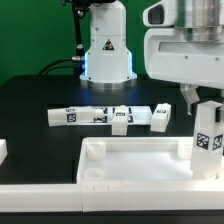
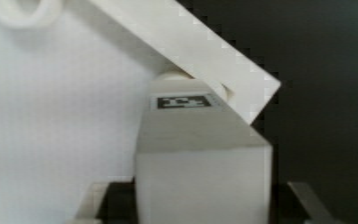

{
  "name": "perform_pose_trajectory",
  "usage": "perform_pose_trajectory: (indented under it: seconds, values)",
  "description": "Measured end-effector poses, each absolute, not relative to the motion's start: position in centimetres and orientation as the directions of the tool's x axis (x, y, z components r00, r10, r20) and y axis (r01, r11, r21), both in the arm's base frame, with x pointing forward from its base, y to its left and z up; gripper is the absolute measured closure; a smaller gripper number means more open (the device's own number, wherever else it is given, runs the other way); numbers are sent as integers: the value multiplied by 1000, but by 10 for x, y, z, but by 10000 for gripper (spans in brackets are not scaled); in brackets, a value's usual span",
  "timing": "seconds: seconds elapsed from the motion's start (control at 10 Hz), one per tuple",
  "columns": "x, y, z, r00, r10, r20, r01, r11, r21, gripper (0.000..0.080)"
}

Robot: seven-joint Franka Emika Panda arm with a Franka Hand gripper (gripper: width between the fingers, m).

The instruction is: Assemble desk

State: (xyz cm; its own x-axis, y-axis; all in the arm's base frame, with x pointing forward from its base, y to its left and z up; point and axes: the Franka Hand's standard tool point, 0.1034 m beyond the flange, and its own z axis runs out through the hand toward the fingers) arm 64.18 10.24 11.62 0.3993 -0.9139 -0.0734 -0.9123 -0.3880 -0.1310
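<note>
The desk top (image 1: 130,160) is a white rimmed tray lying at the front, with a round socket (image 1: 93,148) at its far left corner. My gripper (image 1: 207,105) is shut on a white leg (image 1: 208,140) with a black-and-white tag. It holds the leg upright at the top's near corner, on the exterior view's right. In the wrist view the leg (image 2: 202,160) fills the space between the fingers (image 2: 307,203), and its tagged end points at the top's rim (image 2: 202,50). The corner socket under the leg is hidden. Three more legs (image 1: 100,117) lie in a row behind the top.
The robot base (image 1: 107,50) stands at the back centre with cables on the exterior view's left. A small white block (image 1: 3,150) shows at that view's left edge. The table (image 1: 30,100) is black.
</note>
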Motion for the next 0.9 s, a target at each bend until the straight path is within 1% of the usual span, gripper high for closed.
perform_pose_trajectory:
  seconds: [0.1,0.2,0.4,0.5,0.6,0.7,0.8,0.9]
  values:
    - [639,101,116,262,-959,-105,-959,-246,-140,511]
    - [639,102,116,197,-974,-115,-974,-182,-132,511]
    - [639,102,116,113,-985,-127,-988,-98,-121,511]
    - [639,103,116,6,-989,-148,-994,10,-110,511]
    - [638,104,115,-171,-968,-184,-977,191,-98,511]
    - [637,107,115,-238,-952,-194,-961,260,-98,511]
    - [637,107,115,-228,-954,-193,-963,250,-99,511]
    - [636,107,116,-168,-968,-187,-976,191,-107,511]
